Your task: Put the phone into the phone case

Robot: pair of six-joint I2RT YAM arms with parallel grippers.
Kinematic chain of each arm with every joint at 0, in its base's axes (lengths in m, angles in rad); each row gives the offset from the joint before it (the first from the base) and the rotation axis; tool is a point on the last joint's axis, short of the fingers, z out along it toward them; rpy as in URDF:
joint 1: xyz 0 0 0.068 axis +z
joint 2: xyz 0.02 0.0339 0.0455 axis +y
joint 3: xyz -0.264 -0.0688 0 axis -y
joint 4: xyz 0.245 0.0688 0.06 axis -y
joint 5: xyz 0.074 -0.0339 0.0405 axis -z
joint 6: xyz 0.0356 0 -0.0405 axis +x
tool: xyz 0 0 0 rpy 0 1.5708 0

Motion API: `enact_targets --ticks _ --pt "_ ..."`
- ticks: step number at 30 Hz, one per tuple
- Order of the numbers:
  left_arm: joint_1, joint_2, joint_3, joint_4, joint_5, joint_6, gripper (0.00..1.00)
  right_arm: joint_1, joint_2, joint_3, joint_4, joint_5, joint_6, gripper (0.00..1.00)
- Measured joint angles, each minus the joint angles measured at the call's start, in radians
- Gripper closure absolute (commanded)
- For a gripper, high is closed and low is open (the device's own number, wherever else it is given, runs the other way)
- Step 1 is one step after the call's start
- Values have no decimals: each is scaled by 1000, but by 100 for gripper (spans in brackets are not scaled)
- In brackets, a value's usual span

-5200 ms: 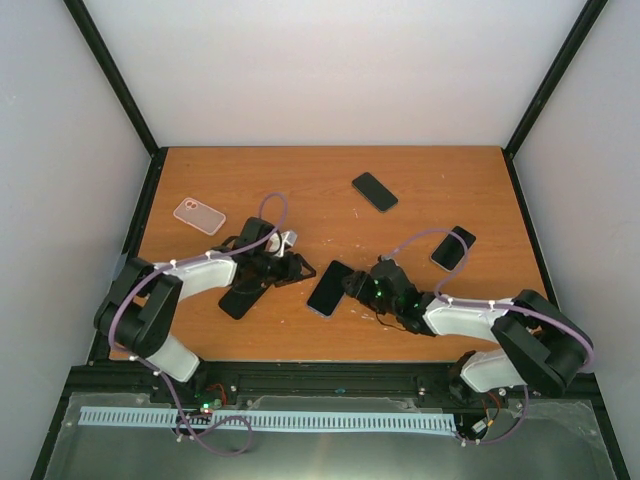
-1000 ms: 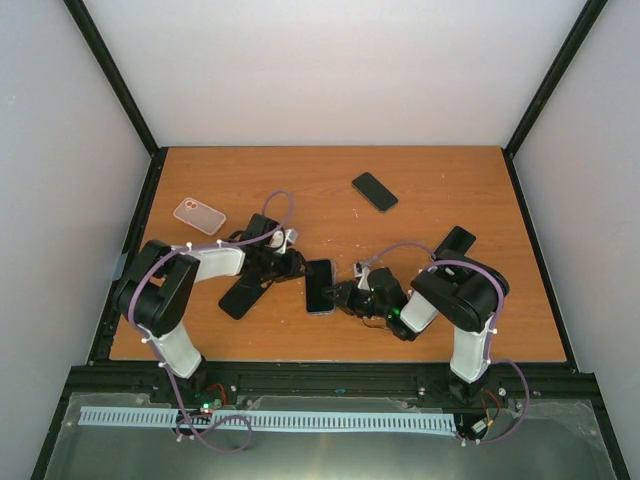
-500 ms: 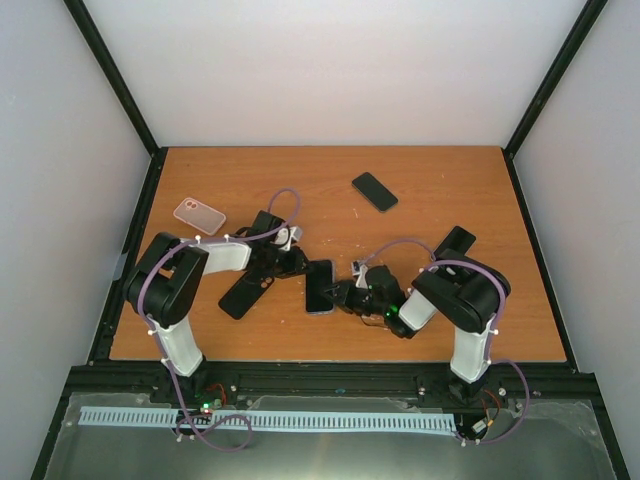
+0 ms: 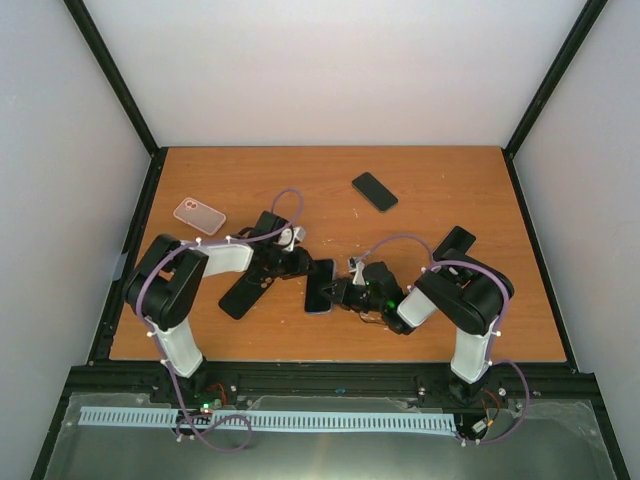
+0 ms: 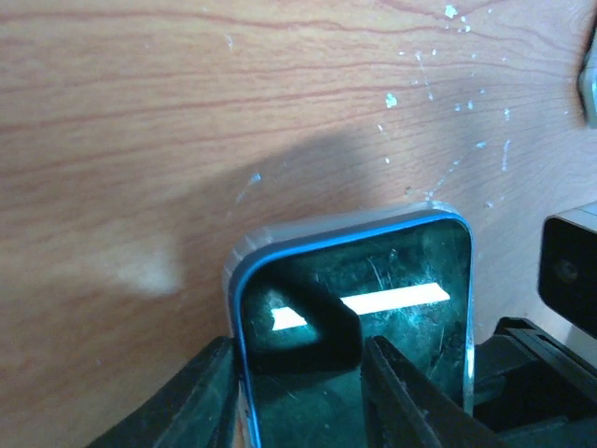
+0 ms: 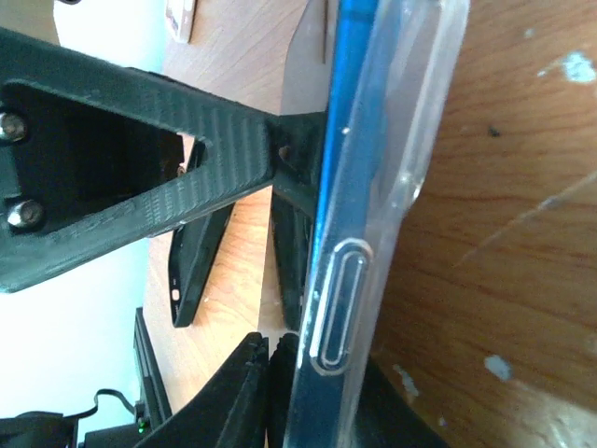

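A dark-screened phone (image 4: 320, 285) with a blue edge lies mid-table, seated in a clear phone case (image 5: 280, 229). My left gripper (image 4: 303, 265) is at its far-left corner. In the left wrist view this gripper (image 5: 297, 359) stands open: one finger sits outside the phone's (image 5: 401, 280) left edge, the other rests on the glass. My right gripper (image 4: 338, 292) meets the phone from the right. In the right wrist view it (image 6: 322, 378) is shut on the phone's edge (image 6: 350, 140), with the clear case (image 6: 420, 112) wrapped round it.
A black case (image 4: 245, 293) lies left of the phone, also visible from the right wrist (image 6: 191, 280). A pink case (image 4: 199, 215) sits at the far left. Two more dark phones lie at the back (image 4: 374, 191) and at the right (image 4: 453, 243).
My left gripper has shifted right onto the phone's end. The right gripper has crept slightly left and its jaws have narrowed on the phone's edge. The phone has barely moved.
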Motion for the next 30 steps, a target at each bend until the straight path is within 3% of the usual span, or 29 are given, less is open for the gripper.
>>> enact_targets --ticks 6,12,18,30 --pt "14 -178 -42 -34 18 -19 45 -5 -20 -14 50 -41 13 95" --pt "83 -418 -37 -84 48 -17 30 -10 -58 -30 31 -102 40 93" --pt "132 -600 -34 -163 52 -13 11 -10 -224 -12 -10 -184 44 92" --pt "140 -818 -81 -19 261 -112 9 -11 -627 95 -241 -251 5 91"
